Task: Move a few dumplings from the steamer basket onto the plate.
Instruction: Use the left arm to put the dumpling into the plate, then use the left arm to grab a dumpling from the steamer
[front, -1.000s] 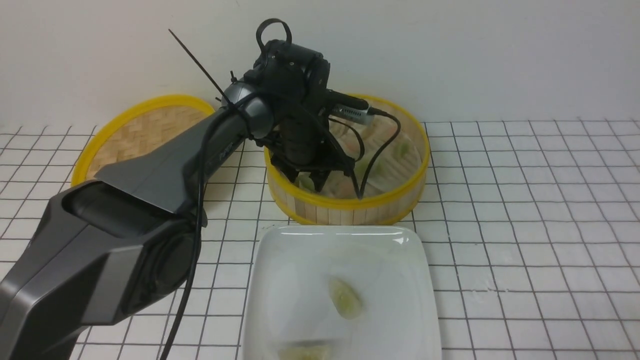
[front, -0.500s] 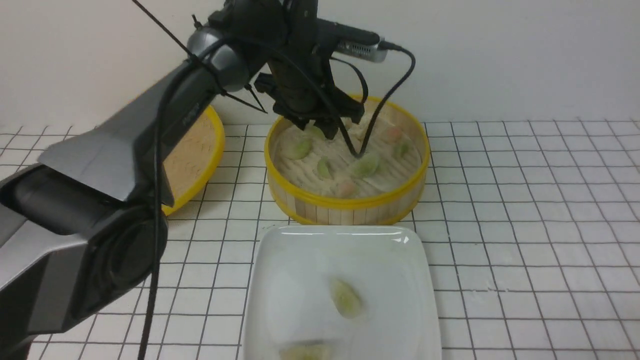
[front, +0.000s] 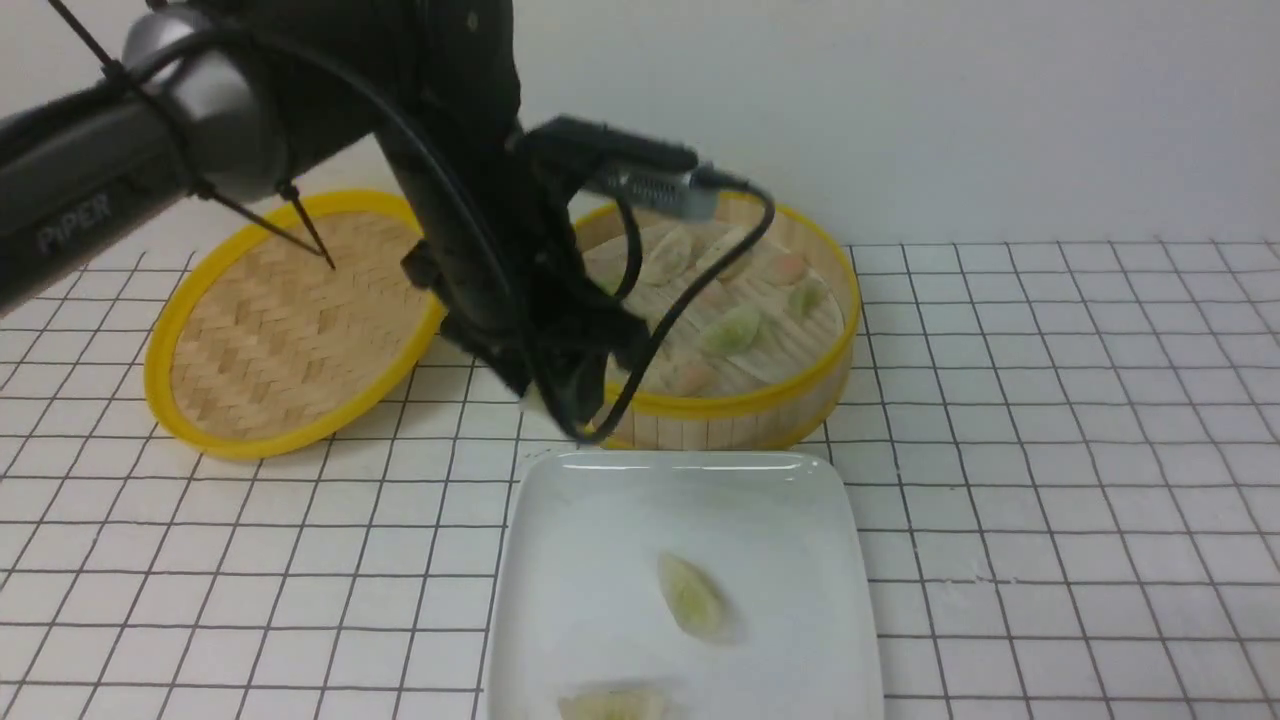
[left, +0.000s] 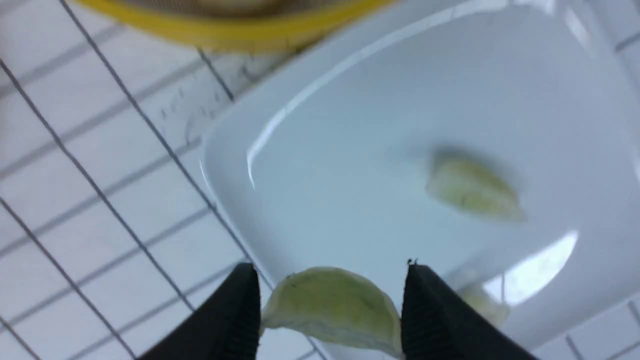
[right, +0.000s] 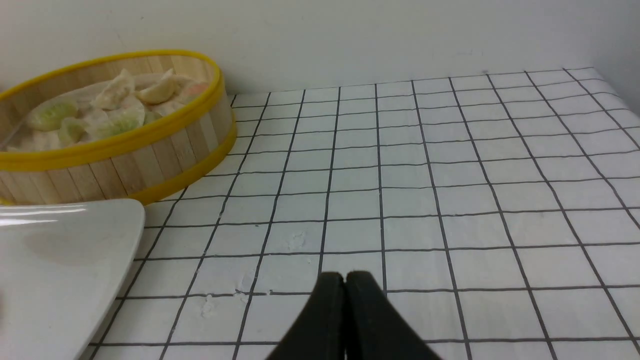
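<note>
- Done: 2 green dumplings lie on plate, one mid, one at near edge.
- In hand: left claw clenched on 3rd dumpling, over plate's far-left corner, just beside steamer basket; not yet set down.
- Left to do: release it. More green ones sit in basket if needed.
- Right claw pinched shut, empty, low over tabletop.

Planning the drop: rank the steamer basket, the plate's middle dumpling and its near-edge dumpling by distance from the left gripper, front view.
1. steamer basket, near-left wall beside the left gripper.
2. middle dumpling, centre of the plate.
3. near-edge dumpling, plate's front edge.
</note>
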